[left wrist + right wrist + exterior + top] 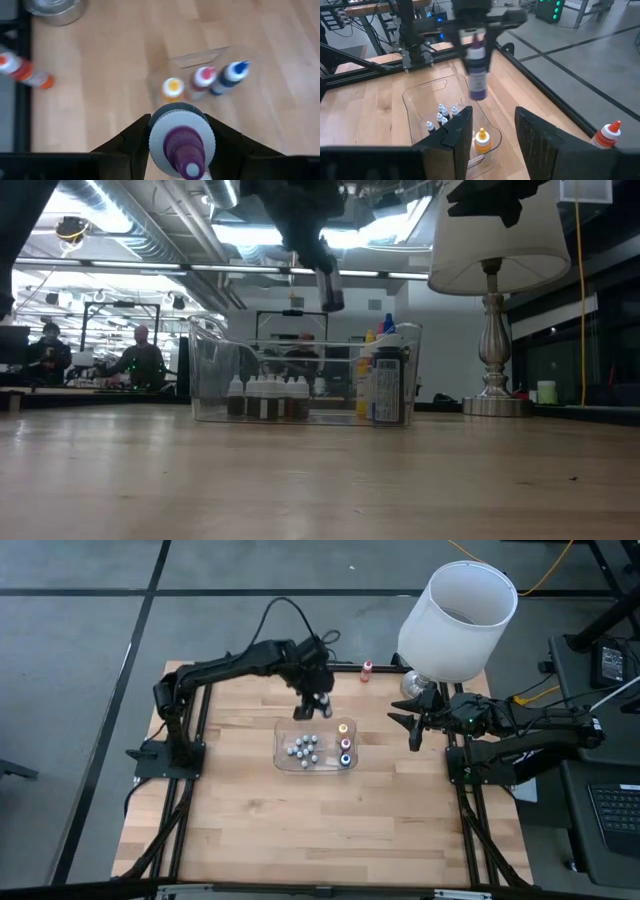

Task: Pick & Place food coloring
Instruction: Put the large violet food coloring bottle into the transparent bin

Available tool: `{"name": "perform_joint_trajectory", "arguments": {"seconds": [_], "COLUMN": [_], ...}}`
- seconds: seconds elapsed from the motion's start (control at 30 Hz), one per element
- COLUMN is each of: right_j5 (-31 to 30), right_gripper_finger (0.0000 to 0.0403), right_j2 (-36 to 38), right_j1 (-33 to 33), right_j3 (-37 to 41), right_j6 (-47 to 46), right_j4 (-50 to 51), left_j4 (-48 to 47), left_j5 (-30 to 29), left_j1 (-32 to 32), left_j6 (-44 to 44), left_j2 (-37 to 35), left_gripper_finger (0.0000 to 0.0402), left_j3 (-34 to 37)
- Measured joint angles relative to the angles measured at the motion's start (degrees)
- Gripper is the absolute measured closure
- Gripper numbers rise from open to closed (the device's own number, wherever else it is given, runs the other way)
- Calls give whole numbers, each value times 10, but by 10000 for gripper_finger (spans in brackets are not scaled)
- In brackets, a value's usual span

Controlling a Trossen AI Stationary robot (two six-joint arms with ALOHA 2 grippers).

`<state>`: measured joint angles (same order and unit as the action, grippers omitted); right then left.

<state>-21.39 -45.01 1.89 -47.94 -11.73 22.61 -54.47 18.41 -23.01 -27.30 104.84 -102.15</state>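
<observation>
Clear tray (283, 745) mid-surface holds yellow (343, 727), pink (345, 744), blue (346, 759) bottles. Right wrist view shows red bottle (606, 135) at surface edge. Left end effector (181, 150) grips purple bottle (182, 145) above tray; right end effector (492, 132) wide, empty.

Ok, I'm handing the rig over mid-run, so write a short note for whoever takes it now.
Left gripper is shut on the purple bottle, held in the air above the far end of the clear bin.
Right gripper is open and empty, waiting beside the lamp.
Done: the yellow bottle, pink bottle and blue bottle stand in the bin's right end, next to a cluster of small pale-capped bottles.
Left: lower and release the purple one; then fetch the red bottle, standing at the table's far edge.
</observation>
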Motion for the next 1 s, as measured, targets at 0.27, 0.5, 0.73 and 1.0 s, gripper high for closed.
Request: {"name": "perform_joint_trajectory", "arguments": {"seconds": [0.27,0.5,0.73,1.0], "right_j5": [13,65,85,91], "right_gripper_finger": [254,254,254,254], "right_j2": [0,0,0,0], "right_j1": [0,0,0,0], "right_j3": [0,0,0,0], "right_j6": [0,2,2,4], "right_j4": [0,0,1,2], "left_j4": [-1,8,92,173], "left_j5": [-12,-35,-53,-104], "left_j1": [74,97,104,107], "left_j6": [20,57,84,95], "left_j2": [32,80,86,86], "left_gripper_finger": [253,253,252,251], "left_j3": [0,16,99,148]}}
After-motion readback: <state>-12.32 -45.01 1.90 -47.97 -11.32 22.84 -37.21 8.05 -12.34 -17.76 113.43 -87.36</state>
